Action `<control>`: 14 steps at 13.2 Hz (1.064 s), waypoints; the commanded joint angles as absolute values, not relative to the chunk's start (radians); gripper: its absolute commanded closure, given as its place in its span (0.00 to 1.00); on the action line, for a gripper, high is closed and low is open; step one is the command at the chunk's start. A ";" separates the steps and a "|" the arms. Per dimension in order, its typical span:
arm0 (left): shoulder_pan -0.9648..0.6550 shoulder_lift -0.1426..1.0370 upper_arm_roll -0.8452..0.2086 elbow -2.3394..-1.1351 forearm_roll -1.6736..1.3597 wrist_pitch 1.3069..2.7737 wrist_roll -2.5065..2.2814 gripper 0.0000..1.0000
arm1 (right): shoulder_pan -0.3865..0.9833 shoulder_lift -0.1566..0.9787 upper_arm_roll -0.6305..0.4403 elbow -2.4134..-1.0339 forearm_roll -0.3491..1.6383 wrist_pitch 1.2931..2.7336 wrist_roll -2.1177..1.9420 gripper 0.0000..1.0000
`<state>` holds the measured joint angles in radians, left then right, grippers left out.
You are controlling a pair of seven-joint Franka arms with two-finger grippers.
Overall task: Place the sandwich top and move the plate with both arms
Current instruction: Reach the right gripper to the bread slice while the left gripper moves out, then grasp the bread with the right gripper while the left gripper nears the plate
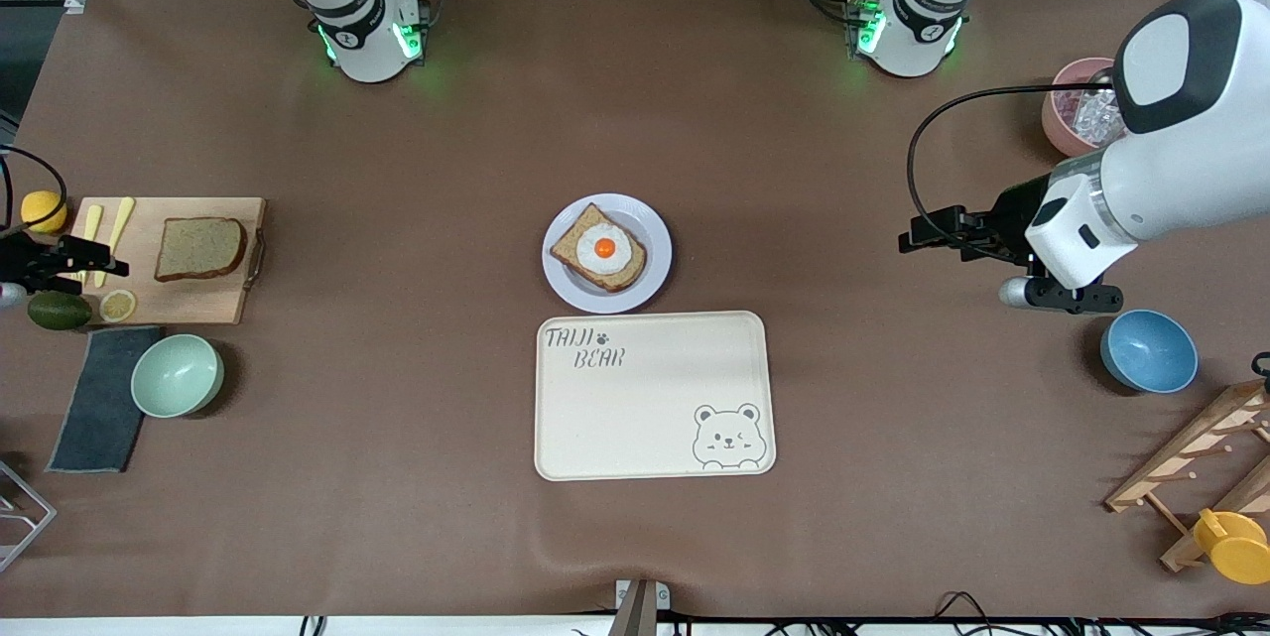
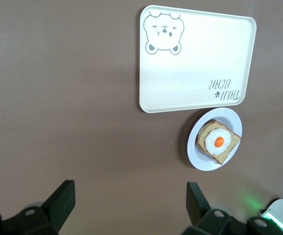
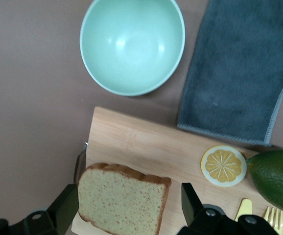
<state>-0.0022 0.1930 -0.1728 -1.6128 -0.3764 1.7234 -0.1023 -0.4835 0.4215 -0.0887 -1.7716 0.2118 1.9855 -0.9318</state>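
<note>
The sandwich top [image 1: 198, 248], a plain brown bread slice, lies on a wooden cutting board [image 1: 198, 304] at the right arm's end of the table. My right gripper [image 1: 99, 264] hovers open over the board, and in the right wrist view [image 3: 129, 208] the slice [image 3: 122, 200] lies below, between its fingers. The pale plate [image 1: 655, 229] at mid-table bears a bread slice with a fried egg [image 1: 598, 249]. My left gripper [image 1: 918, 237] hangs open and empty over bare table toward the left arm's end. The left wrist view shows it [image 2: 130, 205] apart from the plate [image 2: 195, 147].
A cream bear tray [image 1: 645, 388] lies just nearer the camera than the plate. By the board are a mint bowl [image 1: 177, 375], grey cloth [image 1: 99, 398], avocado [image 1: 58, 310], lemon slice [image 1: 117, 305]. A blue bowl [image 1: 1148, 350], pink bowl [image 1: 1077, 105] and wooden rack [image 1: 1210, 457] stand at the left arm's end.
</note>
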 commanded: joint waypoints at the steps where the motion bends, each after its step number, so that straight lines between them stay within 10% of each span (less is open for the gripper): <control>1: -0.003 0.199 -0.175 -1.611 -0.396 1.743 -0.100 0.00 | -0.512 0.445 -0.075 -1.776 0.227 1.990 -0.962 0.15; 14: -0.020 0.216 -0.190 -1.618 -0.394 1.775 -0.098 0.00 | -0.581 0.518 -0.074 -1.890 0.261 2.132 -0.976 0.31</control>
